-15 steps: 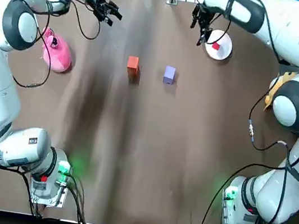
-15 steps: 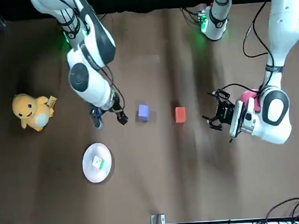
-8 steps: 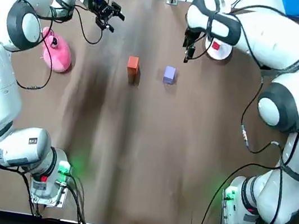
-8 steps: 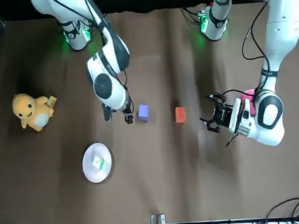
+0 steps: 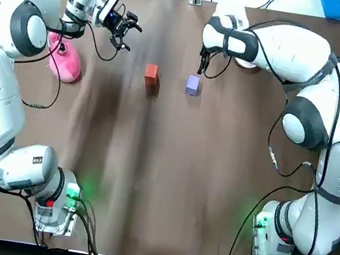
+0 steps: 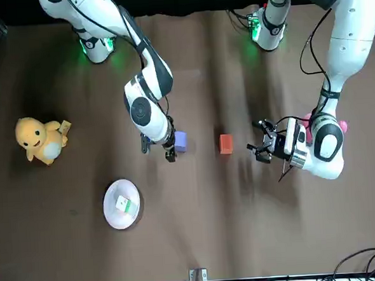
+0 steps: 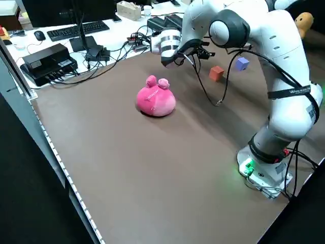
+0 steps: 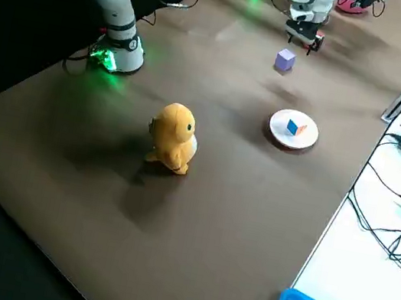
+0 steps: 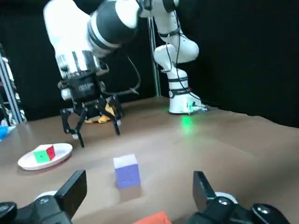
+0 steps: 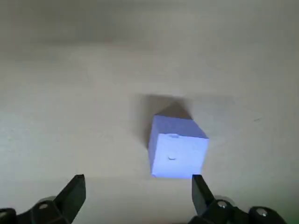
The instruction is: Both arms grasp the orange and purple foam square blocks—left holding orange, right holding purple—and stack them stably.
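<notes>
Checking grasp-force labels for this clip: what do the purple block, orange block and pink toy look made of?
Purple block: likely foam; matte faces, softly rounded edges, small surface dimples.
Orange block: apparently the same matte foam, but too small to confirm.
Pink toy: plush fabric; fuzzy surface, rounded stuffed shape.

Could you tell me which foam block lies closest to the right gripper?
The purple block, just beside the right gripper; the orange block sits farther away.

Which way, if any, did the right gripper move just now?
Yes. In the top view the right gripper has shifted left and down, closing on the stationary purple block.
</notes>
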Motion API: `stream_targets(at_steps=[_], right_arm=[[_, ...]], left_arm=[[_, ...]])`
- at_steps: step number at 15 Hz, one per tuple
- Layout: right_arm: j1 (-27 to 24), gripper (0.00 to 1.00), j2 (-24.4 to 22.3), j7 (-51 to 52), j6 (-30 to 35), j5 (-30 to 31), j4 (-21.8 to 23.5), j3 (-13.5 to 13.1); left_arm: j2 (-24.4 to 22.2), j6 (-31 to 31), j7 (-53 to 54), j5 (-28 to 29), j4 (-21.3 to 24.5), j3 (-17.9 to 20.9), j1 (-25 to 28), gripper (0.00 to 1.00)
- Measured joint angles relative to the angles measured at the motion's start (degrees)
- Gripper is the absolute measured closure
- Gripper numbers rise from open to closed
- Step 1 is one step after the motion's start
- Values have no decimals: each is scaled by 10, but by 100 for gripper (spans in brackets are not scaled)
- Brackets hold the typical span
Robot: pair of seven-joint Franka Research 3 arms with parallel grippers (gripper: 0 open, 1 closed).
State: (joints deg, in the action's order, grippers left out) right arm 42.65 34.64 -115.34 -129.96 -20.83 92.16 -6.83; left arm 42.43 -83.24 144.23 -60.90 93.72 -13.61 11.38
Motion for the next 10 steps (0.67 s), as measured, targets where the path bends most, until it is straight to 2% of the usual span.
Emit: stream_targets(at_steps=[2, 4, 10], right_arm=[[4, 0, 3, 0, -34, -4, 22, 0], [8, 0, 8, 0, -39, -10, 38, 1], [13, 0, 20, -1, -42, -17, 45, 7]], left_arm=[[0, -7, 9, -16, 14, 0, 0, 0], [1, -15, 17, -19, 31, 0, 0, 0], [2, -23, 23, -21, 53, 0, 0, 0]])
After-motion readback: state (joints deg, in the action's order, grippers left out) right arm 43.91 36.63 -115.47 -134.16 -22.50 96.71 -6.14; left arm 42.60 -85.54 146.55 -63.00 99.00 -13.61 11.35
